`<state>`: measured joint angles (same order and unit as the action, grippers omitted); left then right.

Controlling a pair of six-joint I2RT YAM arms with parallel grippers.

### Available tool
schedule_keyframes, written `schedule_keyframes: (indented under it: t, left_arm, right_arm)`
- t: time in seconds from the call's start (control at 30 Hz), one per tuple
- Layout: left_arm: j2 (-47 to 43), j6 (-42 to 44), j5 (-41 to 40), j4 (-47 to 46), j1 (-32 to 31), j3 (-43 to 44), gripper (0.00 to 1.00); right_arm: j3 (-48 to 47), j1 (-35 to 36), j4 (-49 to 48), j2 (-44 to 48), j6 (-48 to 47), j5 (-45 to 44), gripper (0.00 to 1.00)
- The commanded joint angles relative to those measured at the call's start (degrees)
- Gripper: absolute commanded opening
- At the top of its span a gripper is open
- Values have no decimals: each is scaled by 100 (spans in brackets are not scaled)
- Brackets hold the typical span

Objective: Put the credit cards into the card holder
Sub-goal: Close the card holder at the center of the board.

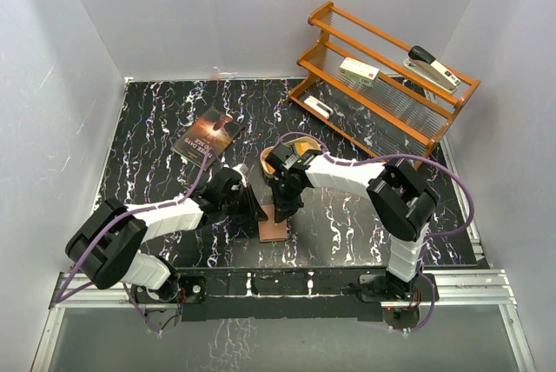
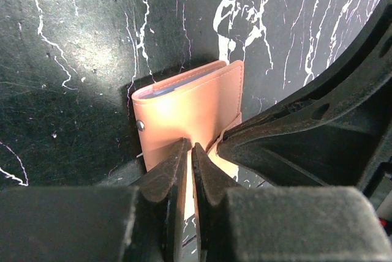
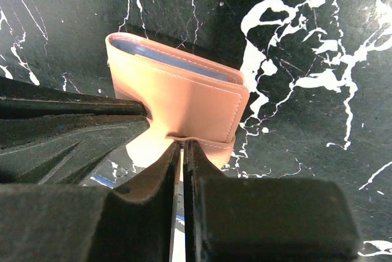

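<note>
Two-handed hold on the card holder [image 2: 190, 106];
left gripper [image 2: 190, 149] and right gripper [image 3: 183, 146] each pinch its near flap, jaws almost closed, likely bracing it; bluish credit cards [image 3: 177, 59] sit inside

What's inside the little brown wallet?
A thin bluish card edge peeks out of the folded card holder, between its leather flaps. The leather covers the rest, so how many cards are inside cannot be seen.

Left claw [image 2: 188, 149], right claw [image 3: 182, 145] tight against card holder [image 2: 190, 106]; book [image 1: 207, 136], rack [image 1: 382, 76] well apart
</note>
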<state>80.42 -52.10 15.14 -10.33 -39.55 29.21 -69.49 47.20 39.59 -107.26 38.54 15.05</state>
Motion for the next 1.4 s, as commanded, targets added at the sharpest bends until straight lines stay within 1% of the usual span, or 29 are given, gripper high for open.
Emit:
schedule_keyframes:
  t: [0.0, 0.13, 0.27, 0.37, 0.5, 0.7, 0.8, 1.0, 1.1, 1.37]
  left_arm:
    - [-162, 59, -69, 276, -95, -63, 7]
    - [-475, 234, -433, 856, -86, 290, 12]
    - [-694, 284, -604, 1222, -76, 504, 13]
    - [-835, 215, -634, 1238, -70, 464, 14]
    - [-830, 195, -609, 1253, -60, 440, 15]
    - [-793, 189, -440, 1070, -62, 401, 18]
    - [-602, 203, -284, 877, -62, 396, 19]
    - [-230, 320, 93, 537, -62, 548, 16]
    - [58, 363, 70, 599, -62, 632, 14]
    - [315, 393, -23, 672, -60, 592, 12]
  right_arm:
    - [469, 34, -327, -742, -440, -1687, 6]
    - [122, 35, -348, -62, -439, -1294, 11]
    - [-54, 33, -496, 691, -305, -1069, 14]
    - [57, 24, -644, 1217, -205, -1068, 15]
    - [436, 26, -900, 1531, -25, -1072, 16]
    - [713, 35, -1057, 1468, -57, -957, 18]
    - [884, 35, -1228, 1416, -49, -834, 16]
    - [1137, 35, -1509, 1347, 16, -746, 15]
    - [1285, 35, -1745, 1299, 77, -596, 15]
    - [1444, 33, -2096, 1142, 108, -312, 12]
